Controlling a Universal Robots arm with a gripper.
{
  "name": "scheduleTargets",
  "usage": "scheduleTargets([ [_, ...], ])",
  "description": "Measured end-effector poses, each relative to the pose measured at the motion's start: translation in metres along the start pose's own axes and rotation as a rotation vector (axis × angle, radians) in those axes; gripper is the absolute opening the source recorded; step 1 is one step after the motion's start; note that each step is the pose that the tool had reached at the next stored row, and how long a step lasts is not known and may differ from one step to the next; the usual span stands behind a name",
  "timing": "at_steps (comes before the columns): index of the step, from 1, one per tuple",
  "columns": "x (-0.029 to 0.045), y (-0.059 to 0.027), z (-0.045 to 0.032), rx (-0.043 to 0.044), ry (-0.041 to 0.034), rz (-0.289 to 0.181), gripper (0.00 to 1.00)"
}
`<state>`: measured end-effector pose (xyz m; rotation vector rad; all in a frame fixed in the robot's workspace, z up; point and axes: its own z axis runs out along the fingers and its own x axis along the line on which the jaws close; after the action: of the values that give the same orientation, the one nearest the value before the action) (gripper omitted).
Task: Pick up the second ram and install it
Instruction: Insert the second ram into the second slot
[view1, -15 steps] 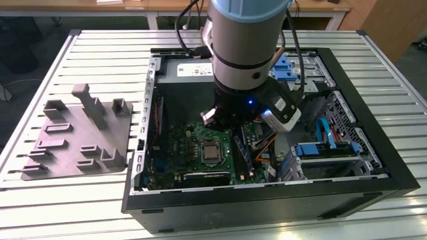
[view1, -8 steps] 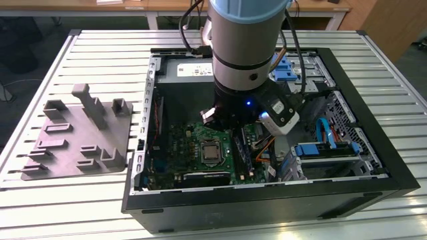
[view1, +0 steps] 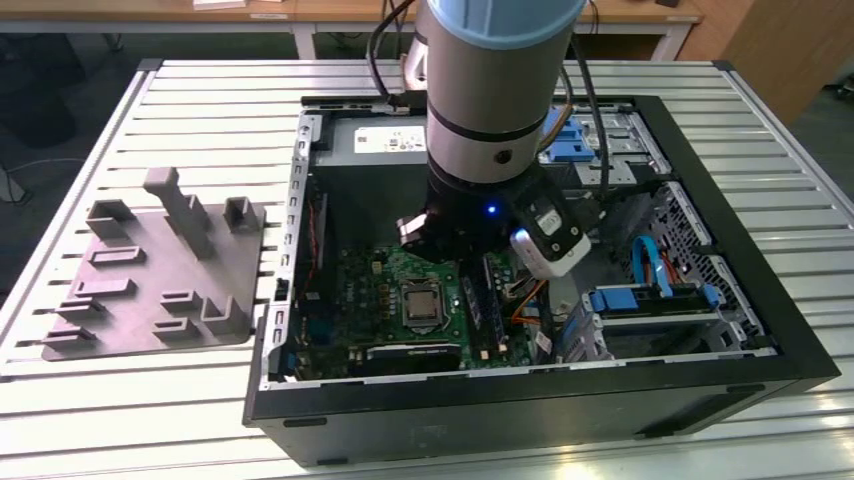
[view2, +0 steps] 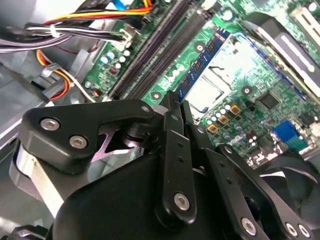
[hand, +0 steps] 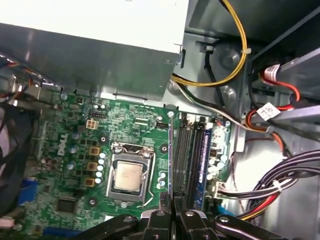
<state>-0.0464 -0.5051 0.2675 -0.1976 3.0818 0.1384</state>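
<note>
Your black two-finger gripper (hand: 172, 212) was closed on the second ram (hand: 171, 165), a long, thin, flat dark strip held edge-on above the green motherboard (hand: 75, 150). In the first wrist view the stick stood between the silver square CPU socket (hand: 129, 175) and the long black memory slots (hand: 187, 160), just beside the slots. In the exterior view your arm reached down into the open black computer case (view1: 747, 330); the grey plastic holder tray (view1: 147, 290) lay well apart, towards the exterior view's left.

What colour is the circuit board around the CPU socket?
Green circuit board, clearest in the first wrist view.
</note>
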Motion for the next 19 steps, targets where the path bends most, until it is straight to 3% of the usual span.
scheduleTargets([
  [2, 0.0001, 0.0000, 0.0004, 0.0063, 0.0046, 0.018, 0.14],
  [7, 0.0000, -0.0001, 0.0009, 0.0277, 0.0033, 0.060, 0.14],
  [19, 0.0001, -0.0002, 0.0019, 0.0303, 0.0006, 0.098, 0.14],
])
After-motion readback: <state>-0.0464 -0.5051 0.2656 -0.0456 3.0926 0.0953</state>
